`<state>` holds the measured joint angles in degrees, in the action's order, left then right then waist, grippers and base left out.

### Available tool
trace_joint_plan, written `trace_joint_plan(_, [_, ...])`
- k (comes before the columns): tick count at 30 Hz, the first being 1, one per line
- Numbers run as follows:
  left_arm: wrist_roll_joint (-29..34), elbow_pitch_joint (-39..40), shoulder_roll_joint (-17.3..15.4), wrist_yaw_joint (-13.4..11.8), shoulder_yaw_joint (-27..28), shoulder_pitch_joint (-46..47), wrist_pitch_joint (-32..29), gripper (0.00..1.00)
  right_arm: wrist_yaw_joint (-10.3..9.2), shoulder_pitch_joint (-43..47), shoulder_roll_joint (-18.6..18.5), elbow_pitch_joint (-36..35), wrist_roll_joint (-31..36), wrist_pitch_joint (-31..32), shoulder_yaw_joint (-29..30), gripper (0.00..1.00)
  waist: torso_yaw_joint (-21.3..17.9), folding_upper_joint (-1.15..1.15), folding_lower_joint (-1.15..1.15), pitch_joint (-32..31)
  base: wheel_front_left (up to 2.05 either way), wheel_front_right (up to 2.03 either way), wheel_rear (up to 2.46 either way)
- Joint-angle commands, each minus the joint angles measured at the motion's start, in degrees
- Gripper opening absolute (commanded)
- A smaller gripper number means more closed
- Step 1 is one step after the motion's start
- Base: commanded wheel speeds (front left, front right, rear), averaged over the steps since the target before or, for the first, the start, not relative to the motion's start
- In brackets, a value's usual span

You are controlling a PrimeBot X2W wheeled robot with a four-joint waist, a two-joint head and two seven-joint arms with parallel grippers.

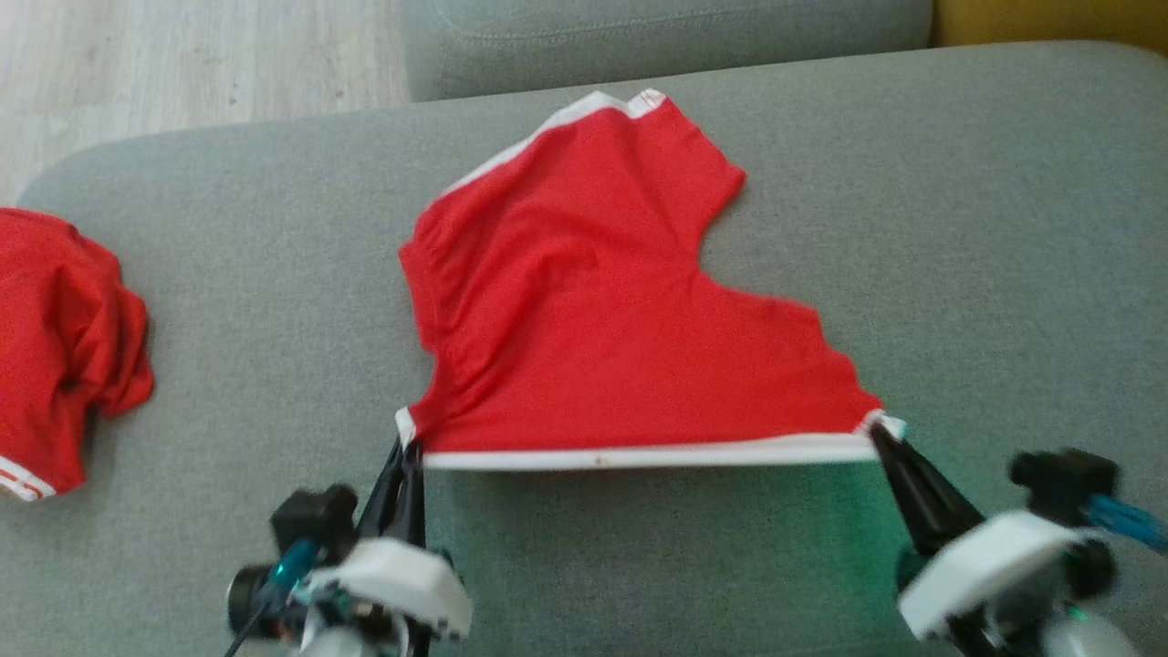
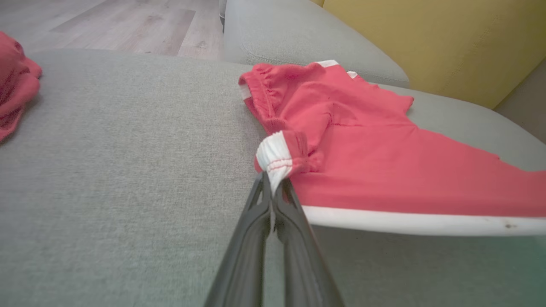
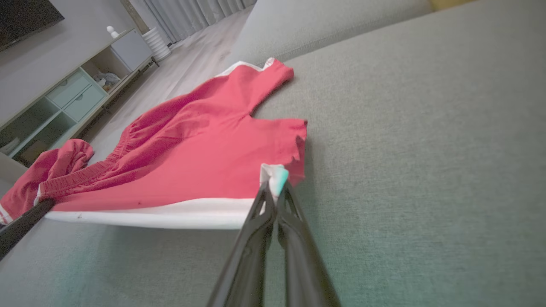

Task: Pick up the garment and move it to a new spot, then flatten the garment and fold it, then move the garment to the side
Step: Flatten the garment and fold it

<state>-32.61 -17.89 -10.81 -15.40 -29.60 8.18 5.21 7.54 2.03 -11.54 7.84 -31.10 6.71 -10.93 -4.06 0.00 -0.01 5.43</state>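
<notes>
The garment (image 1: 593, 310) is a pair of red shorts with white trim, spread on the grey sofa cushion (image 1: 958, 228). Its white-edged near side is pulled taut between both grippers and lifted a little off the cushion. My left gripper (image 1: 408, 449) is shut on the near left corner, where the fabric bunches (image 2: 277, 160) above the fingertips of the left gripper (image 2: 273, 183). My right gripper (image 1: 883, 436) is shut on the near right corner, seen as a white tip (image 3: 273, 175) at the end of the right gripper (image 3: 274, 189). The far leg (image 1: 630, 119) lies flat.
A second red garment (image 1: 55, 347) lies crumpled at the cushion's left edge. A grey back cushion (image 1: 657, 36) runs behind, with wood floor (image 1: 182, 64) at the far left. A low cabinet (image 3: 72, 98) stands across the room.
</notes>
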Motion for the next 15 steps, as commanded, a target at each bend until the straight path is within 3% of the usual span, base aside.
trace_joint_plan(1, [0.4, 6.3, -2.8, -2.4, 2.6, 0.0, -1.6, 0.00, -0.05, 0.9, 0.1, -6.0, 1.8, 2.1, 1.8, 0.00, 0.0, 0.00, 0.01, 0.3, 0.00, 0.00, 0.00])
trace_joint_plan(4, [1.4, 23.6, -6.6, -8.0, 2.2, -7.3, -8.3, 0.00, -0.05, 7.8, 4.0, -20.6, 6.1, 11.0, 7.1, 0.00, 0.0, 0.00, 0.01, 1.1, 0.00, 0.00, 0.00])
trace_joint_plan(8, [3.0, 38.8, -10.4, -12.4, 1.4, -12.4, -14.9, 0.00, -0.05, 11.8, 6.8, -33.1, 9.2, 19.1, 11.1, 0.00, 0.2, 0.00, 0.01, 1.9, 0.00, 0.00, 0.00])
trace_joint_plan(11, [3.2, 42.5, -12.0, -13.4, 1.5, -12.8, -17.9, 0.00, -0.05, 11.1, 7.6, -36.1, 10.2, 22.1, 12.5, 0.00, 0.3, 0.00, 0.01, 2.2, 0.00, 0.00, 0.00])
trace_joint_plan(15, [0.9, 41.0, -11.7, -11.1, 0.8, -9.7, -20.7, 0.00, -0.05, 6.7, 7.9, -34.1, 10.3, 24.2, 12.7, 0.00, 0.7, 0.00, 0.01, 3.1, 0.00, 0.00, 0.00])
